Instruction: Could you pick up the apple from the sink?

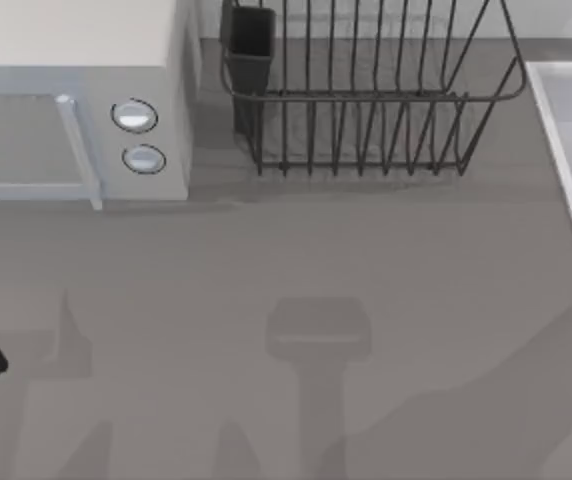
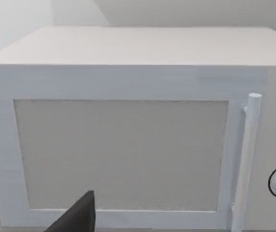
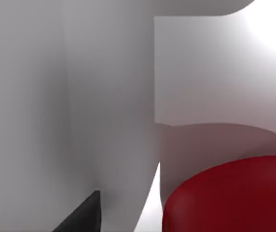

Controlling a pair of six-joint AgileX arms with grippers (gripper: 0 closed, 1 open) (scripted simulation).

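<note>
Down inside the sink (image 3: 104,96), the right end effector (image 3: 128,227) hangs right beside the apple (image 3: 229,198); one dark fingertip (image 3: 82,215) is visible against the pale basin wall, and I cannot tell whether the fingers are spread or pressed together. The apple sits low in the basin, close to the camera, its red tinting the wall behind it. From above, the sink's raised rim (image 1: 566,170) runs along the right edge of the worktop (image 1: 366,300).

As a judgement, the apple should be light and firm, but its glossy round skin looks slippery, so it would likely squirt out of an off-centre pinch. The best hold seems to be across its widest part, fingers level on opposite sides.

Farther off, the left end effector (image 2: 80,217) is parked at the worktop's left edge, facing the white microwave (image 2: 128,145); its finger state is likewise unclear. A wire rack (image 1: 366,100) stands at the back.
</note>
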